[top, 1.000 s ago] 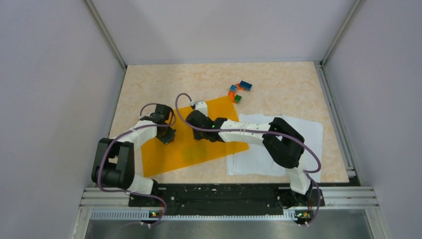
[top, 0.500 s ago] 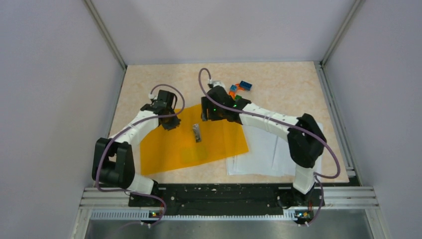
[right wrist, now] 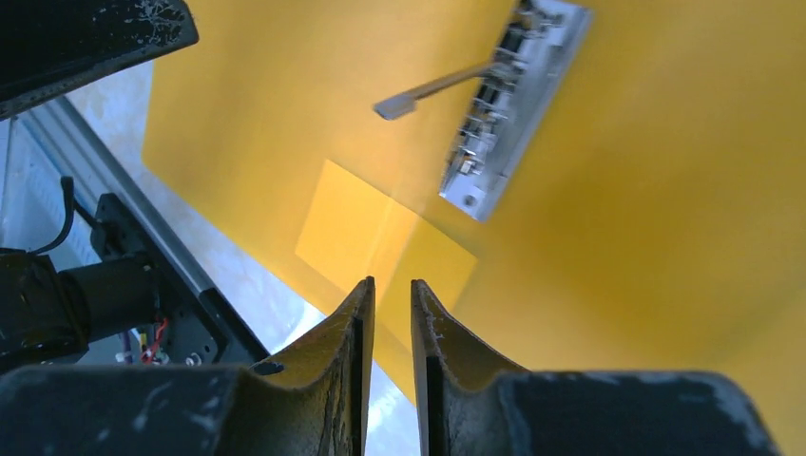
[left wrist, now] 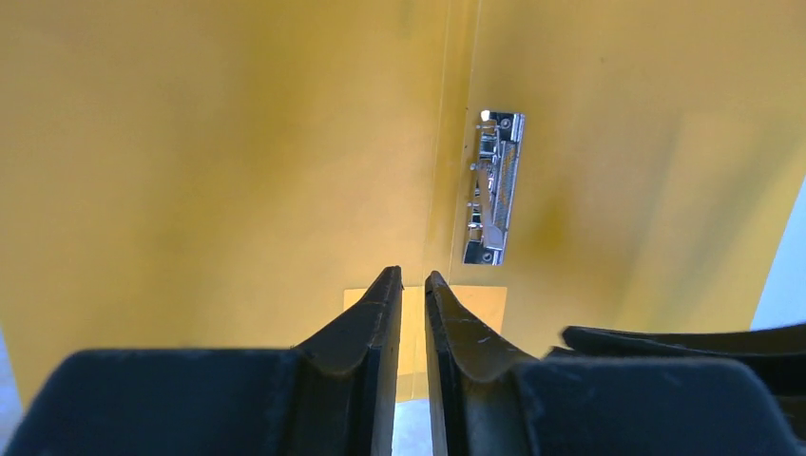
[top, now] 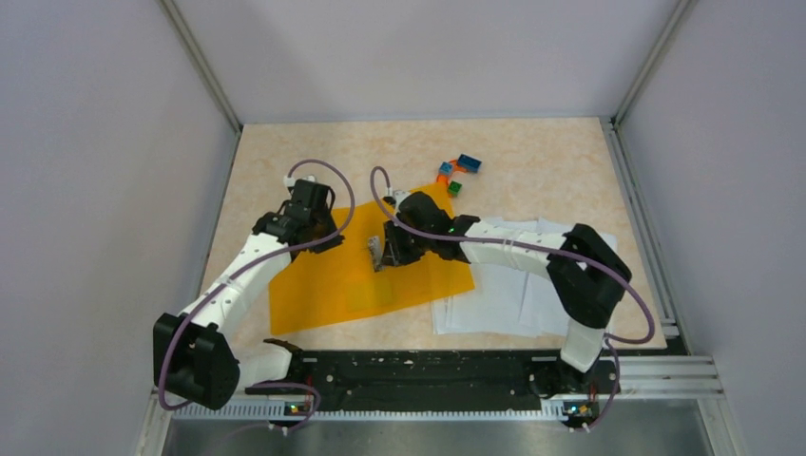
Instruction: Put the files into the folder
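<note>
My left hand (left wrist: 412, 275) and right hand (right wrist: 392, 282) each hold blunt black fingers a sliver apart, gripping nothing, over the glossy orange folder (top: 333, 285) lying open on the mottled surface (top: 532, 152). The wrist views show its chrome clip (left wrist: 494, 185), lever raised. Only overhead shows the thin white files (top: 532, 294), just right of the folder.

Orange folder (top: 328, 296) lying open on the counter (top: 542, 161), metal clip (top: 376, 255) at its middle, left gripper (top: 326, 241) over its far left edge, right gripper (top: 386, 255) at the clip, white files (top: 504, 302) right of folder, coloured blocks (top: 457, 175) beyond.
</note>
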You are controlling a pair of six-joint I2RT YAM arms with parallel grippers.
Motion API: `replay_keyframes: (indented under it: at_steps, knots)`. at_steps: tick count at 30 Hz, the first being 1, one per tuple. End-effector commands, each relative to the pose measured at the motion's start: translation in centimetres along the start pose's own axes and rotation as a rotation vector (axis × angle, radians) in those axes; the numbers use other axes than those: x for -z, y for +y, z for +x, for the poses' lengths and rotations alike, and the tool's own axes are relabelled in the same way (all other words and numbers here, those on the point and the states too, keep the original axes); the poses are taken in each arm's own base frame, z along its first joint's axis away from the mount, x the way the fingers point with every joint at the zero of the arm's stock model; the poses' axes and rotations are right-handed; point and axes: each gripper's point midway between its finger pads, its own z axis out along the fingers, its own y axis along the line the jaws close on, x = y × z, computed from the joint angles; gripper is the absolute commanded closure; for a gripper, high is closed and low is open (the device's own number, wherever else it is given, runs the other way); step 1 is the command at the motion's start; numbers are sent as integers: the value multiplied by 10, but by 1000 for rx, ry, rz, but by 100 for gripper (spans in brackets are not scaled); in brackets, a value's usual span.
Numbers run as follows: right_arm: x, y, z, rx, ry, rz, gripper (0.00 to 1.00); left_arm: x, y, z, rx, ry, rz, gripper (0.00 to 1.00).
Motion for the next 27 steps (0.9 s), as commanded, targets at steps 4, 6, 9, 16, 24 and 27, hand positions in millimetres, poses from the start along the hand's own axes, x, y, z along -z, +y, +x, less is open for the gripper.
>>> replay_keyframes:
  at_steps: [4, 6, 9, 16, 24, 27]
  knots:
    - [-47, 44, -11, 13, 10, -187, 80, 9, 4, -10, -7, -43, -25, 80]
    - [-57, 42, -13, 11, 13, -178, 80, 11, 4, -12, -12, -45, -26, 80]
    - [-71, 36, -20, 6, 15, -154, 80, 13, 3, -14, -17, -44, -25, 79]
    - [-95, 8, -51, -59, -13, -106, 80, 11, -1, -11, -43, -30, -3, 76]
    - [-118, -10, -72, -110, -28, -72, 78, 4, -10, -8, -69, 4, 36, 72]
    - [-124, -14, -74, -119, -25, -66, 74, 1, -14, -4, -68, 26, 60, 69]
